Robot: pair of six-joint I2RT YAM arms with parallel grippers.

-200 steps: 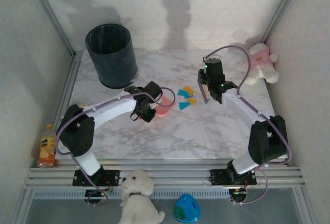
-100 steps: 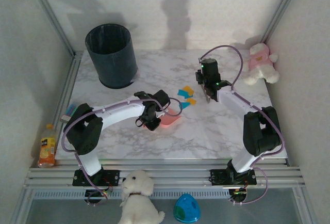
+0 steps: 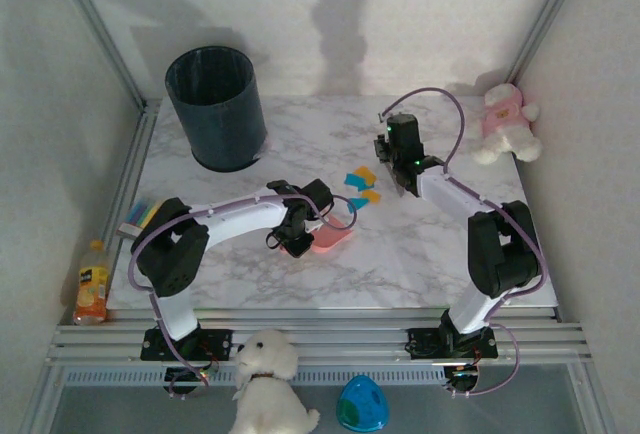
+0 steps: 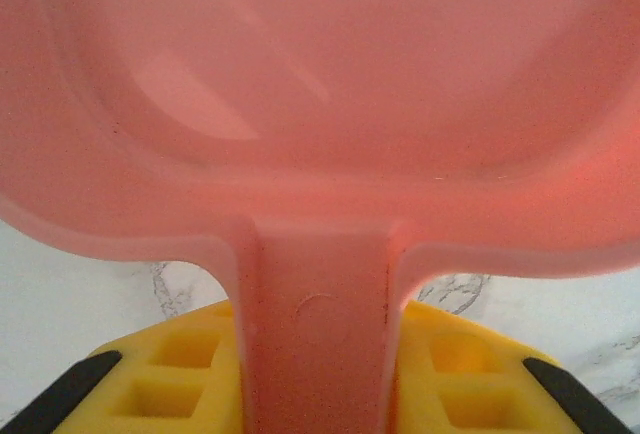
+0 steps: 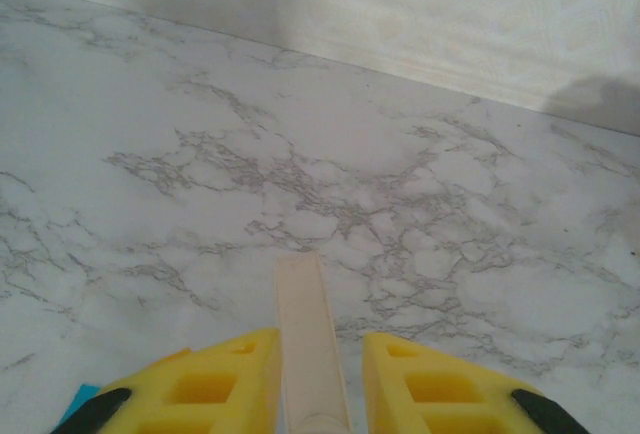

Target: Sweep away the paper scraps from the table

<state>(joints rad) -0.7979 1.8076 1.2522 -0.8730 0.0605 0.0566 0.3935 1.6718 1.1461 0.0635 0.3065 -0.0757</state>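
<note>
Several orange and bright blue paper scraps (image 3: pixel 360 189) lie in a small cluster mid-table (image 3: pixel 420 254). My left gripper (image 3: pixel 298 232) (image 4: pixel 318 354) is shut on the handle of a pink dustpan (image 3: pixel 332 239) (image 4: pixel 320 104), which sits just near-left of the scraps with its pan pointing at them. My right gripper (image 3: pixel 400 169) (image 5: pixel 318 354) hovers just right of the scraps, shut on a cream tool handle (image 5: pixel 308 334). One blue scrap (image 5: pixel 80 396) peeks in at the lower left of the right wrist view.
A dark round bin (image 3: pixel 215 106) stands at the back left. A pink-and-white plush (image 3: pixel 505 119) sits at the back right edge. A sticky-note pack (image 3: pixel 140 216) lies at the left edge. A bottle (image 3: pixel 90 284), a white plush dog (image 3: pixel 265 384) and a blue egg (image 3: pixel 362 404) are off the table's front.
My left arm has carried the dustpan right and toward the front, uncovering the sticky notes. The right gripper has shifted slightly back and left with its handle.
</note>
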